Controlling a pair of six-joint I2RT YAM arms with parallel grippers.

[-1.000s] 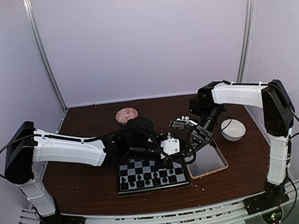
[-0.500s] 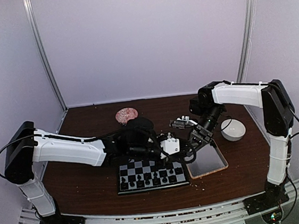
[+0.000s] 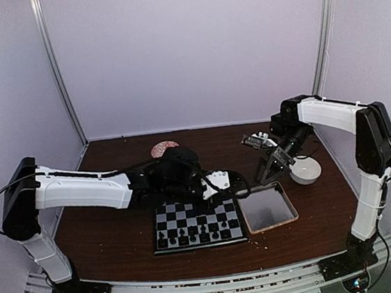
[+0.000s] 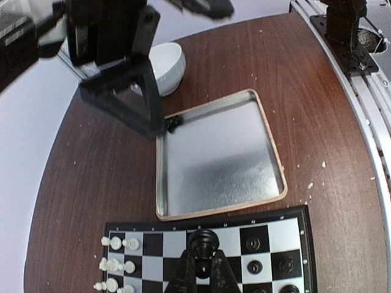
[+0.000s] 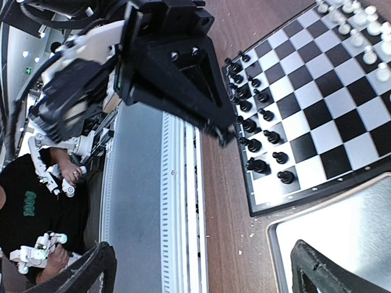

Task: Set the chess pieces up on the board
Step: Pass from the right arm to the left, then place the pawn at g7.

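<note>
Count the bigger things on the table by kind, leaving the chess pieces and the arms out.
Chessboard: 1
Metal tray: 1
White bowl: 1
Pink round thing: 1
Total: 4

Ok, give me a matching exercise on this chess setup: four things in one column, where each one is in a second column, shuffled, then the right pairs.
Things:
1. white bowl
2. tray
3. pink round thing
4. black piece

Places:
A. farthest back on the table
B. gripped by the left fingers at the board's edge nearest the tray
C. flat on the table, directly right of the board
D. just right of the tray's far corner

Pairs: 1-D, 2-C, 3-A, 4-B
</note>
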